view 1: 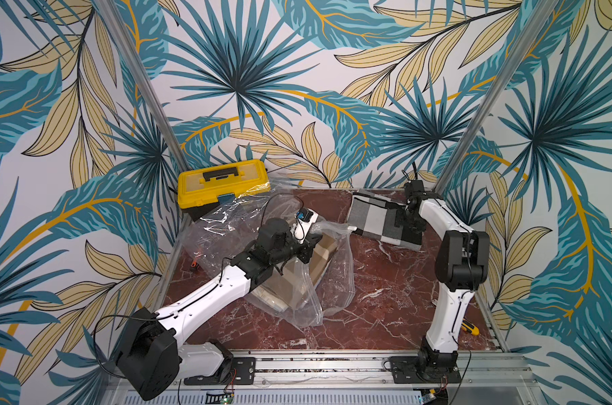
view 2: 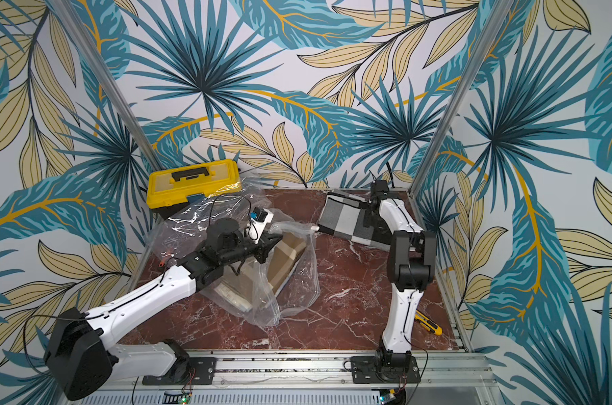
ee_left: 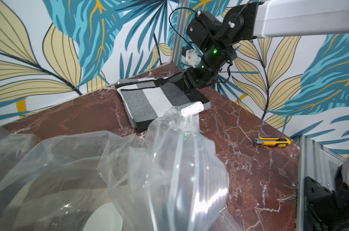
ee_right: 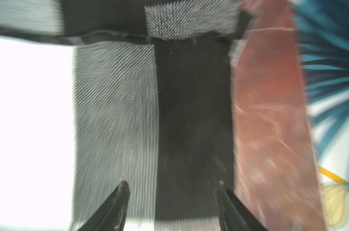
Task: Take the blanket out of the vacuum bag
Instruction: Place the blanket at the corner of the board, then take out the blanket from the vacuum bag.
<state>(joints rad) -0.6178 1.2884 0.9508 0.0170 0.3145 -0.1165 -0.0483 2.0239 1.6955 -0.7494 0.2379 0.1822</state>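
The checked grey, white and black blanket (view 1: pixel 374 219) (view 2: pixel 343 219) (ee_left: pixel 149 100) lies folded on the table at the back right, outside the vacuum bag. My right gripper (view 1: pixel 403 224) (ee_right: pixel 172 183) hangs open just over its right part (ee_right: pixel 113 100), holding nothing. The crinkly clear vacuum bag (view 1: pixel 332 280) (view 2: pixel 297 273) (ee_left: pixel 179 160) sprawls left of centre. Tan folded fabric (view 1: pixel 318 259) and the round white valve (ee_left: pixel 105 218) show through it. My left gripper (view 1: pixel 308 249) (view 2: pixel 273 242) is shut on the bag's plastic, which hides its jaws in the left wrist view.
A yellow toolbox (view 1: pixel 224 184) stands at the back left corner, partly under the bag's plastic. A yellow utility knife (view 1: pixel 469 328) (ee_left: pixel 273 142) lies near the right edge by the right arm's base. The bag's white zip slider (ee_left: pixel 191 109) points toward the blanket. The table is red marble (view 1: pixel 385 298).
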